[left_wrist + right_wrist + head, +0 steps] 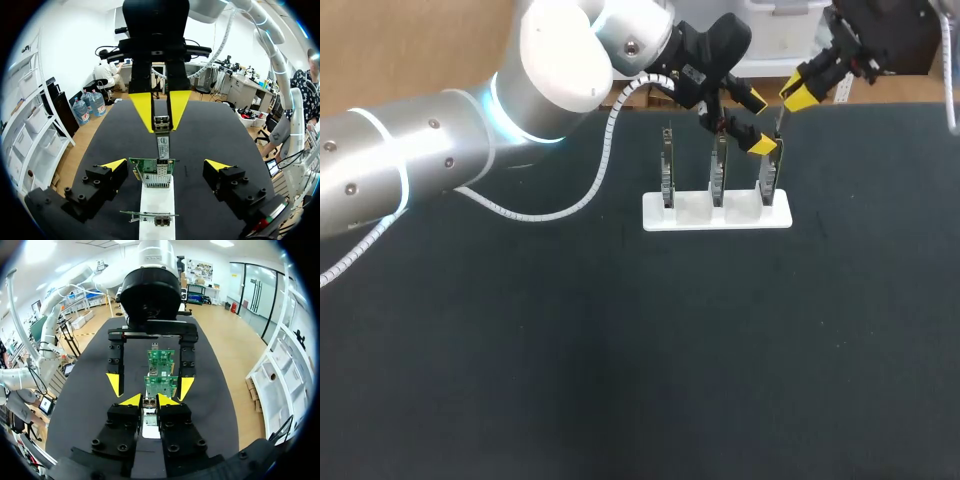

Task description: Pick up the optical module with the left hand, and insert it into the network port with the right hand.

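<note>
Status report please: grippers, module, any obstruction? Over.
Left gripper open, straddling the end card. Right gripper shut on optical module, tip at the network port. Nothing seen blocking the port.

Three cards [717, 175] stand on a base [716, 214]; the module [163, 146] apparently meets the rightmost.

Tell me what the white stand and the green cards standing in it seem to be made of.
The white stand looks like matte plastic, evenly white and blocky. The green cards look like circuit-board laminate, slightly glossy, with silvery, likely metal port cages.
</note>
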